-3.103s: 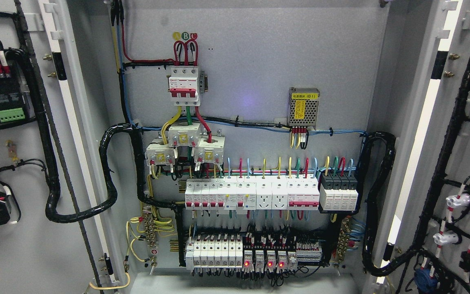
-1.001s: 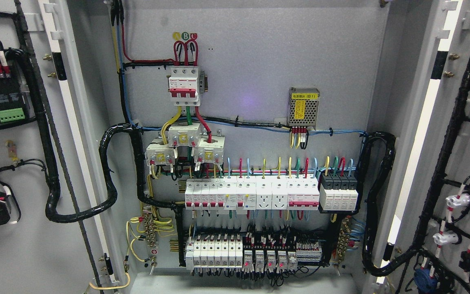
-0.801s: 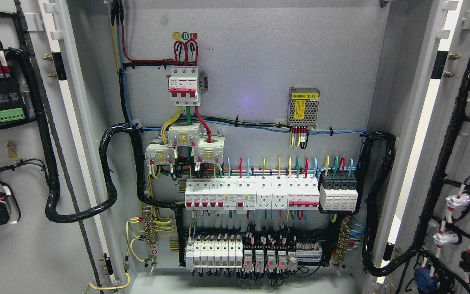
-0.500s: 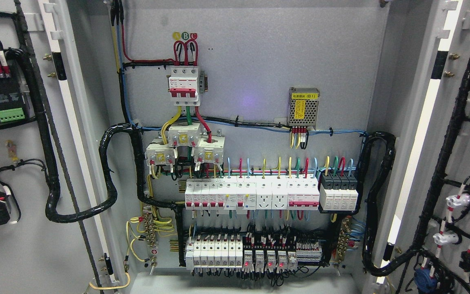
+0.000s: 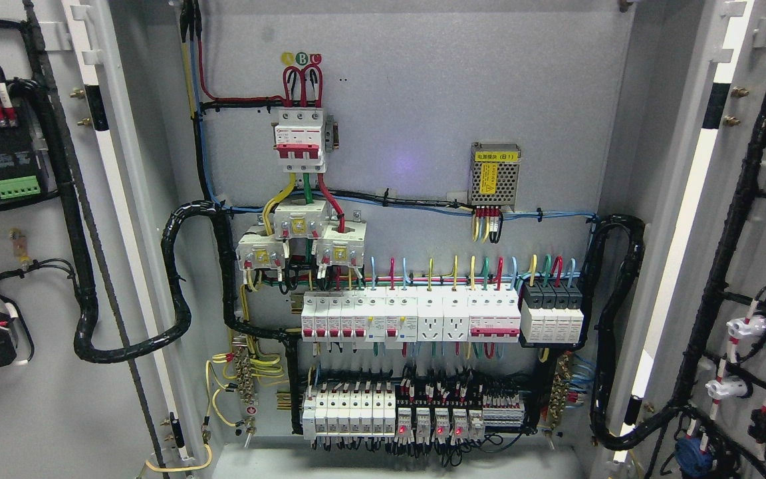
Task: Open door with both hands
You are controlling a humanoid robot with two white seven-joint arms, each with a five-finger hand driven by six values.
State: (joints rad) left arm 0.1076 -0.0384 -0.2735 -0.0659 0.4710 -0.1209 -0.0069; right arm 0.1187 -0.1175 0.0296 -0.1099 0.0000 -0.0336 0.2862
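Grey sheet metal is filling the head view: the back wall of an electrical cabinet (image 5: 423, 100) is facing the camera, carrying a red-and-white main breaker (image 5: 300, 138), a long row of white breakers (image 5: 409, 318) and a small power supply (image 5: 495, 175). Both doors are standing swung wide, the left door (image 5: 37, 399) lying at the picture's left and the right door (image 5: 762, 266) at its right, each showing its inner face with black cable bundles (image 5: 84, 266) running across it.

Neither hand is showing, so whether the fingers are released or clenched cannot be told.

The doors are looking like stiff, fairly heavy steel panels, smooth and painted, probably slippery on the flat. The folded edge is seeming the safest place to take hold, well clear of wiring. The opening is appearing finished.
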